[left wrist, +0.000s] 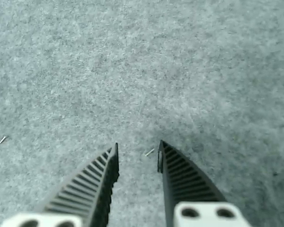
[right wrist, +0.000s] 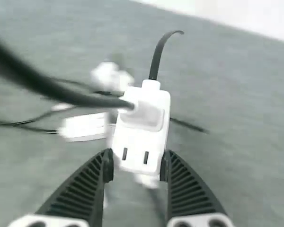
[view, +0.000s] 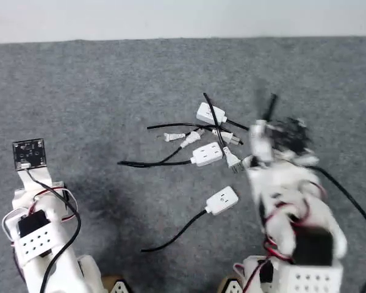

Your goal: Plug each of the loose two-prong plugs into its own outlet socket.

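Outlet blocks and cords lie tangled at the middle of the carpet (view: 110, 79) in the high view. A far block (view: 209, 113) and a middle block (view: 207, 154) sit close together, and a near block (view: 222, 200) lies apart, toward the arms. Each trails a black cord. Around the first two are the loose plugs (view: 232, 161), small and white, with cords crossing over them. The right arm (view: 287, 189) stands just beside the tangle. A white shape at its front end is probably the block it carries, though the smear there leaves that unsure. The left arm (view: 36, 232) sits well apart over bare carpet.

In the left wrist view, the left gripper (left wrist: 137, 149) hangs with a narrow gap between its jaws and nothing in it. Below is grey carpet with a few specks of lint.

In the right wrist view, the right gripper (right wrist: 135, 165) is clamped on the sides of a held block (right wrist: 141, 130), which seems lifted off the carpet. A seated plug (right wrist: 143, 109) fills its upper socket, and a pair of free slots (right wrist: 135, 156) shows between the jaws.

One pairing looks made, and several plugs wait. The next move likely calls for setting this block down clear of the heap. A loose plug would then be taken by its body, with its prongs squared to an empty socket while that block is braced. The crossing cords are the obstacle, since pulling one may drag its neighbours.
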{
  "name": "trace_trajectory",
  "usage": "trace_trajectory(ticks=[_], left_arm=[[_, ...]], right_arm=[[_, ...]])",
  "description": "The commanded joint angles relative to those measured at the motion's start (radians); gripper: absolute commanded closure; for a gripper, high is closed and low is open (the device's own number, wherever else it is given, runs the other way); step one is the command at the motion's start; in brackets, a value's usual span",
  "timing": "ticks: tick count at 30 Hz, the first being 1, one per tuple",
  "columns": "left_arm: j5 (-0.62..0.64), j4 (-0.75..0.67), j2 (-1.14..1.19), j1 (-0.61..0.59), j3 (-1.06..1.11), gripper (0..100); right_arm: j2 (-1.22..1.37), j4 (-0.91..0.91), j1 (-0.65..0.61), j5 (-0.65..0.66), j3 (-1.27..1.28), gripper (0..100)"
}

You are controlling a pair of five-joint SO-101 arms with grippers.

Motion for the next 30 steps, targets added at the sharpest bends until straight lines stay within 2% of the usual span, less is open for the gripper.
trace_trajectory(ticks=[1,5,11,15,18,20,22,30], left_arm=[[-0.018,-0.009,-0.009,0.034,-0.01,87],[-0.044,0.117,-0.017,0.164,-0.033,87],[-0.008,0.296,-0.018,0.531,-0.148,87],[0.114,0.408,-0.008,0.804,-0.303,87],[0.216,0.43,-0.008,1.034,-0.374,87],[0.259,0.423,0.003,1.145,-0.406,87],[0.275,0.404,0.061,1.2,-0.438,87],[0.272,0.313,0.45,1.24,-0.619,87]], right_arm=[[-0.076,-0.005,0.242,0.129,0.071,99.1],[-0.105,-0.134,0.481,0.242,0.258,99.1],[-0.104,-0.561,0.776,0.31,0.577,99.1],[-0.104,-0.728,0.883,0.31,0.704,99.1],[-0.104,-0.753,0.918,0.31,0.74,99.1],[-0.104,-0.756,0.923,0.31,0.749,99.1],[-0.104,-0.756,0.924,0.31,0.75,99.1],[-0.061,-0.855,0.97,0.304,0.729,99.1]])
